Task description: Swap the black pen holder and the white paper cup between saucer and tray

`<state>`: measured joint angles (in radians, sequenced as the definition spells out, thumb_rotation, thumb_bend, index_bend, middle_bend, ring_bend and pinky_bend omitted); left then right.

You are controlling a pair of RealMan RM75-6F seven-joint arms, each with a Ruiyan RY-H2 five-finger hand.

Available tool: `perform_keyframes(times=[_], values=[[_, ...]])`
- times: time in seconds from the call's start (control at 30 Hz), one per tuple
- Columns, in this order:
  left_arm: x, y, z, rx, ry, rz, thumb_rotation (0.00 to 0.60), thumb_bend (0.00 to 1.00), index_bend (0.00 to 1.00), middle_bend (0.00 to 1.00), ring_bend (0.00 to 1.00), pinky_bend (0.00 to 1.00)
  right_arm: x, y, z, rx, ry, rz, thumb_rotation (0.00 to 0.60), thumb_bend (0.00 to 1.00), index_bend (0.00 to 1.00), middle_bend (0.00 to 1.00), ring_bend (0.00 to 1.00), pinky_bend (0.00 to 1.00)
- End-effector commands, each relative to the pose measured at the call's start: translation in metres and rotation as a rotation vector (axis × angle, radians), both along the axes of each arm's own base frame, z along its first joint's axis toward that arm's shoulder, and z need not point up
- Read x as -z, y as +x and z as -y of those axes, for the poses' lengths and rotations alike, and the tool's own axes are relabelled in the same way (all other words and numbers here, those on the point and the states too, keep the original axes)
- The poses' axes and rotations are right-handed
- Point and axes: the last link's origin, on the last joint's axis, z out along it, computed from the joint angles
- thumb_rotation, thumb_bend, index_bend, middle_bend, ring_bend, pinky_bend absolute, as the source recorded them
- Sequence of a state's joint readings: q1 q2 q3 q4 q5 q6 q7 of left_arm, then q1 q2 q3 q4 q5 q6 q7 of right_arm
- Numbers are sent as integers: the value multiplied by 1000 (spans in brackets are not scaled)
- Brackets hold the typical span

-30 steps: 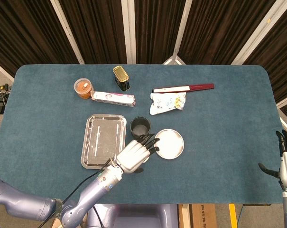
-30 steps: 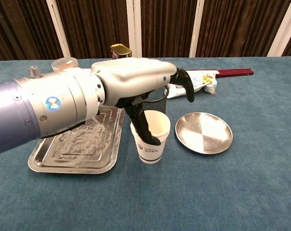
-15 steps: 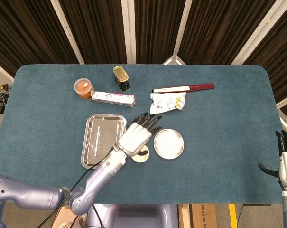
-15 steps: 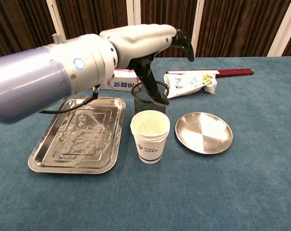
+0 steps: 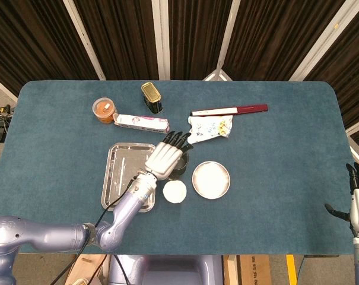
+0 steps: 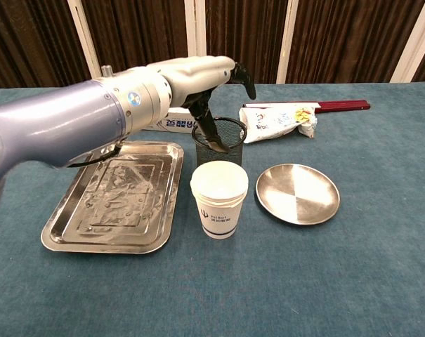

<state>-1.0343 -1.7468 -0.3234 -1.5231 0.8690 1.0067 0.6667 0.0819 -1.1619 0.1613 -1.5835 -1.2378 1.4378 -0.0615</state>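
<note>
- The left hand (image 6: 201, 77) hangs over the holder (image 6: 220, 142), one finger (image 6: 211, 126) in front of its rim, the others spread; it grips nothing.
- The holder stands on the table between tray (image 6: 114, 196) and saucer (image 6: 298, 194), touching neither.
- The cup (image 6: 219, 199) stands upright just nearer the front edge, also on bare table.
- The right hand (image 5: 358, 205) waits at the table's right edge, fingers apart and holding nothing.
</note>
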Motion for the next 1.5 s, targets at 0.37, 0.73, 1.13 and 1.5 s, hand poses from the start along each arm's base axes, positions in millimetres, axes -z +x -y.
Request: perform_keyframes(times=[0.37,0.73,1.13,1.5], values=[[22,-22,-9,-12,2,-65,600,3,230,3,0,4,2,0,1,-7,2,4,600,0,7,0,22,0],[39,-24,-11,9,-14,-59,600,37,243,12,0,20,2,0,1,-12,-1,6,600,0,13,0,26,0],[40,-21,-10,43,13,-1,600,41,262,38,0,71,3,-1,2,-7,-3,14,600,0,27,0,31,0],[40,-18,-11,52,31,50,600,40,266,35,0,68,4,-2,2,7,0,22,600,0,27,0,31,0]])
